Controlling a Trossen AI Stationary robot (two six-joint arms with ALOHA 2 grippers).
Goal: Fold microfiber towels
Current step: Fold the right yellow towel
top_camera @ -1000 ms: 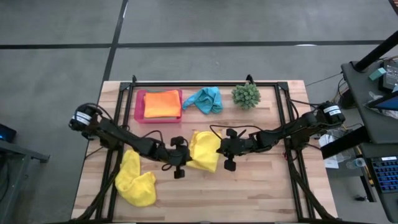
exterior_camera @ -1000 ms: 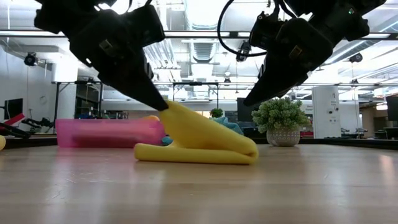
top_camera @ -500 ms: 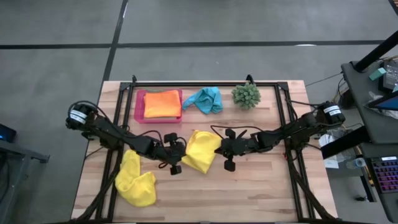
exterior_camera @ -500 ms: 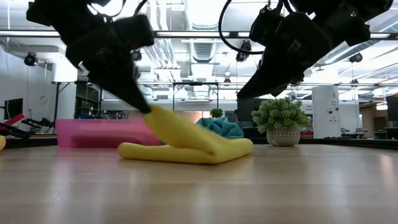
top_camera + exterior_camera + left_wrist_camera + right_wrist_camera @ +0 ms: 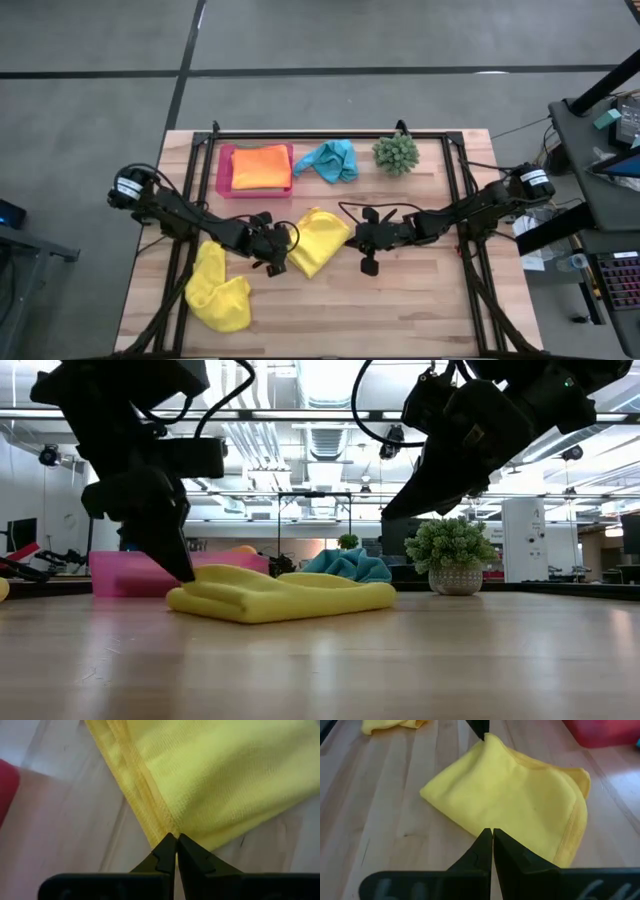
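A yellow microfiber towel [image 5: 318, 240] lies folded over on the wooden table's middle. My left gripper [image 5: 283, 250] is shut on the corner that points toward the table's left, low over the wood [image 5: 185, 572]. My right gripper [image 5: 352, 239] hangs shut at the towel's right edge, above it [image 5: 388, 512] and touching nothing. A second yellow towel [image 5: 220, 290] lies crumpled at the near left. An orange towel [image 5: 262, 167] rests flat in the pink tray [image 5: 224, 170]. A turquoise towel [image 5: 330, 160] lies bunched beside the tray. My left gripper pinches the yellow towel's left corner [image 5: 167, 826] between its two fingers [image 5: 162, 854], where hemmed edges of more than one layer meet. The fingers slant steeply down from the table's left side. The rest of the towel lies slack on the table.
A small green plant [image 5: 396, 152] in a pot stands at the far right of the table. The black frame rails [image 5: 455, 190] run along both sides. Bare wood [image 5: 400, 310] stretches across the near right.
My left gripper has gone down and toward the table's left edge, tipping steeper, still shut on the yellow towel's corner. The corner, held up as a peak before, now lies low, and the towel has flattened into a folded pad, shifted slightly left.
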